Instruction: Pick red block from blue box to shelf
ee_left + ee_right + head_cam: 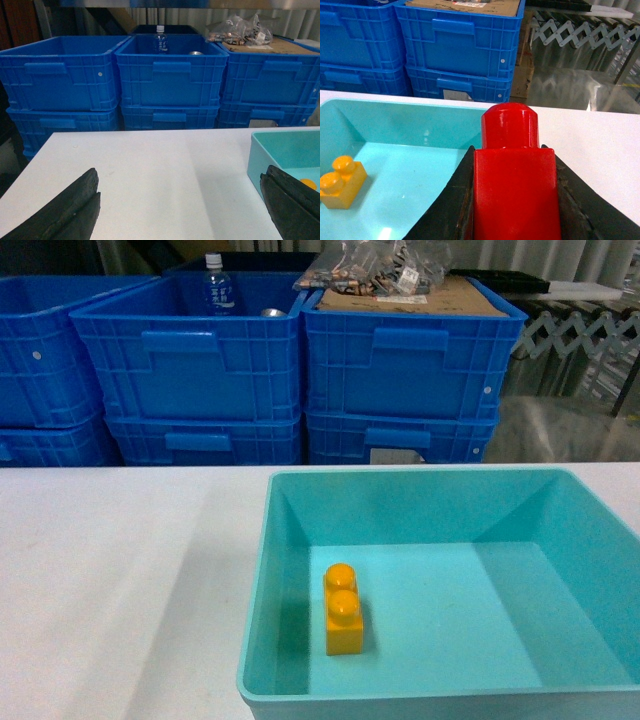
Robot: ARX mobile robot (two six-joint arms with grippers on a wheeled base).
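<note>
Red block (pixel 516 187) is sitting clamped between the two dark fingers (pixel 447 205) of the right gripper (pixel 515 200), filling the near part of the right wrist view with its single round stud pointing up toward the far side. It is being held in the air near the right side of the blue box (pixel 400 107), out of the tray and touching nothing but the finger pads on either side. The blue box (pixel 255 640) is resting on the white table (pixel 110 580), taking up the near right of the head view, where neither arm is showing. Inside it, a yellow-orange two-stud brick (pixel 343 608) is lying on the floor of the tray near its left wall, its long side running from near to far. The left gripper (pixel 180 210) is hanging released over the bare table left of the tray, its two black fingers (pixel 65 210) standing wide apart with nothing between them; the right one is overlapping the tray's near left corner in that view. Dark blue ribbed crates (pixel 190 365) are standing stacked two high along the far edge of the table; a water bottle (pixel 217 285) is standing in the middle top crate, and a sheet of cardboard (pixel 420 297) with a clear bag of small parts (pixel 375 268) is lying across the right one.
</note>
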